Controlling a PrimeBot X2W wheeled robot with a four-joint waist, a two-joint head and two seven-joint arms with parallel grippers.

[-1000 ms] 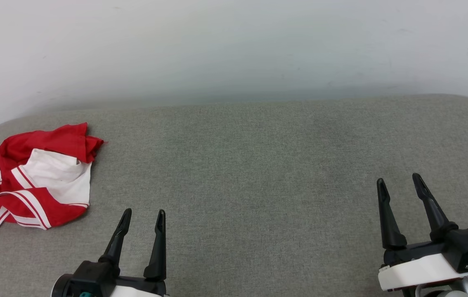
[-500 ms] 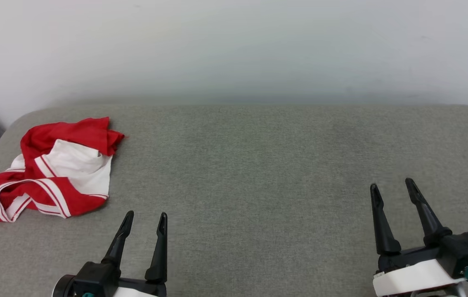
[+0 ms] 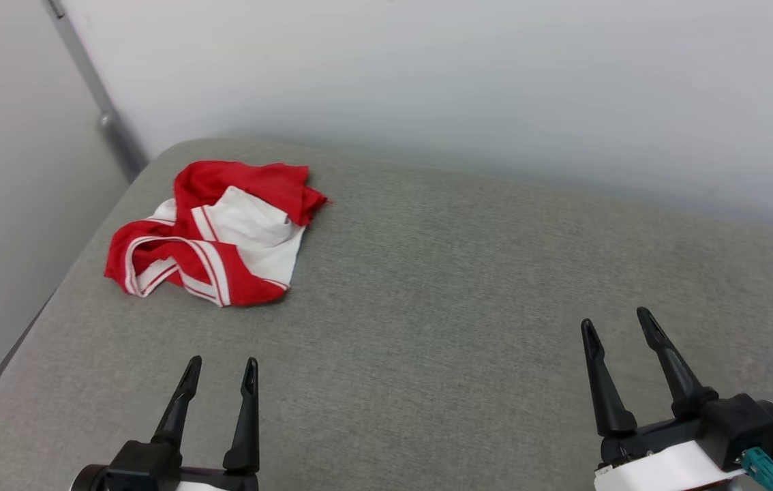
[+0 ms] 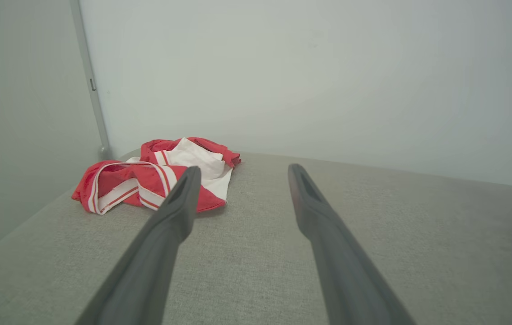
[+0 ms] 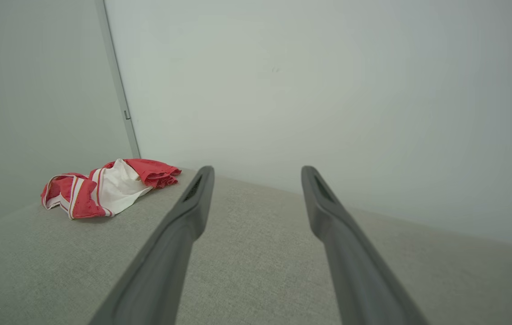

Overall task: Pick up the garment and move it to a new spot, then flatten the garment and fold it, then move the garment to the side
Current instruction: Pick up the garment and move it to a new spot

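The garment point(image 3: 213, 235) lies crumpled at the far left corner of the grey surface point(image 3: 441, 286), its longer run slanting from near-left to far-right. It sits ahead of the left end effector point(image 3: 223, 361), the nearer one. Both this and the right end effector point(image 3: 616, 318) hover low, fingers spread and empty, pointing forward.
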